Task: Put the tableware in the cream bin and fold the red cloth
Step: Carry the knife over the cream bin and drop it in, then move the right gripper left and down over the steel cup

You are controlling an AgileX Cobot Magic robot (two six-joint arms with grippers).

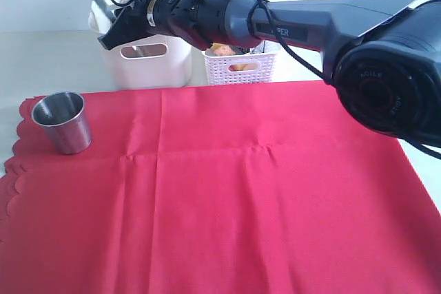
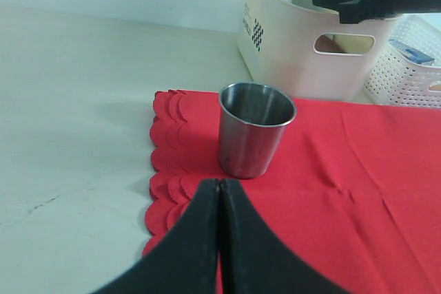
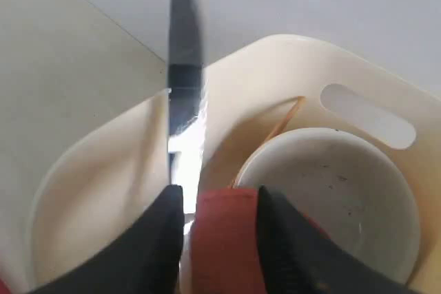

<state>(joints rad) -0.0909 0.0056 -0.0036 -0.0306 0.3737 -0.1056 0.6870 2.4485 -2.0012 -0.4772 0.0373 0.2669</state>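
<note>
**Right arm: deposit station.** The right gripper (image 3: pixel 220 201) is positioned above the cream bin (image 1: pixel 172 63), reaching across from the right side of the exterior view so that any item it lets go drops inside the walls; its jaws stand partly apart, with a gap wider than the blade beside them. The metal knife (image 3: pixel 185 101) stands nearly upright against the inner face of one finger, its far end pointing up and out of the bin; the opposite finger is clear of it, so the grip is judged slack. Whether the knife rests on anything below cannot be told.

**Bin contents.** The bowl (image 3: pixel 331 197) sits inside the bin; a thin wooden stick, probably the chopsticks (image 3: pixel 282 123), leans between the bowl and the bin wall.

**Left arm: standby.** The left gripper (image 2: pixel 219 185) is closed with its tips touching and holds nothing; it is held back from the scalloped corner of the red cloth (image 1: pixel 241 191), aimed toward the steel cup (image 1: pixel 62 123).

**Remaining work.** The cup stands upright on the cloth near that corner, apart from the bin; the cloth lies spread flat and unfolded, since folding requires a cleared surface. The lattice basket (image 1: pixel 241 68) stands just beside the bin.
</note>
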